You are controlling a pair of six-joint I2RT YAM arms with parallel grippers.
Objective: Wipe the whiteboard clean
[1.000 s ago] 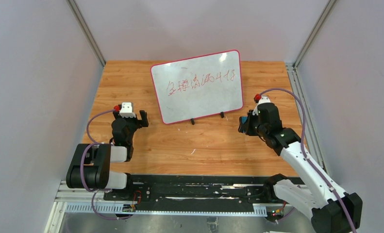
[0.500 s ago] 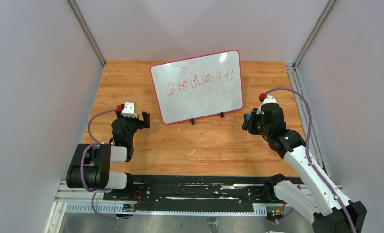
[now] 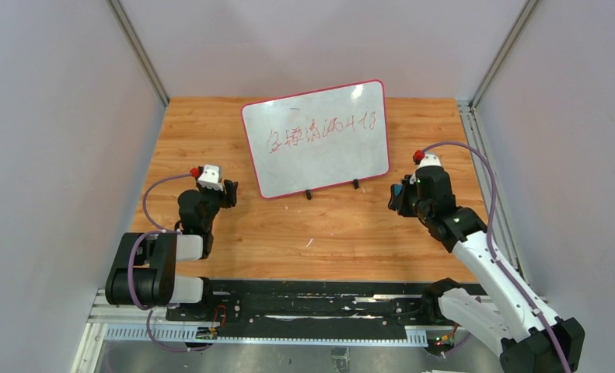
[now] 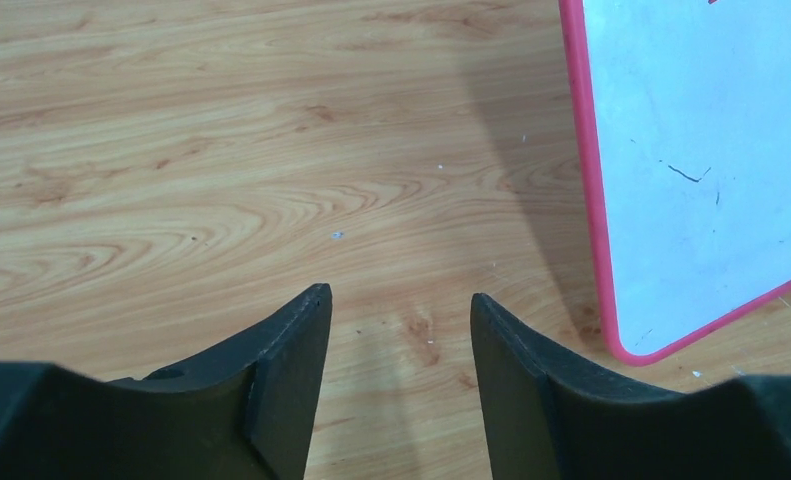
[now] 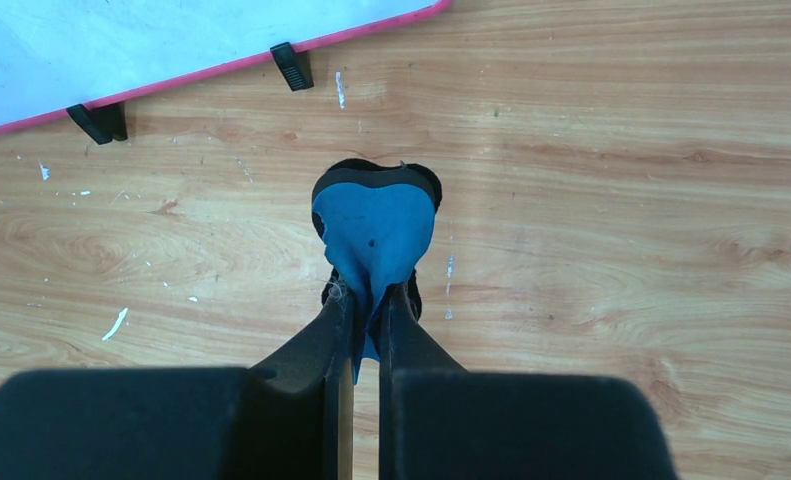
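The whiteboard [image 3: 317, 138] stands tilted on two small black feet at the table's back middle, with a pink-red frame and red handwritten characters. Its lower left corner shows in the left wrist view [image 4: 691, 200], its lower edge and feet in the right wrist view [image 5: 121, 40]. My left gripper [image 3: 230, 190] is open and empty, just left of the board's lower left corner. My right gripper [image 3: 397, 196] is shut on the blue-and-black eraser [image 5: 376, 225], held above the table to the right of the board's lower right corner.
The wooden table [image 3: 327, 233] bears small white specks [image 5: 116, 322] in front of the board. Grey walls and metal rails [image 3: 487, 179] bound the table on the left, right and back. A black rail [image 3: 312, 307] runs along the near edge.
My right gripper with the eraser moved slightly right and back toward the board's right side. My left gripper edged a little toward the board's lower left corner.
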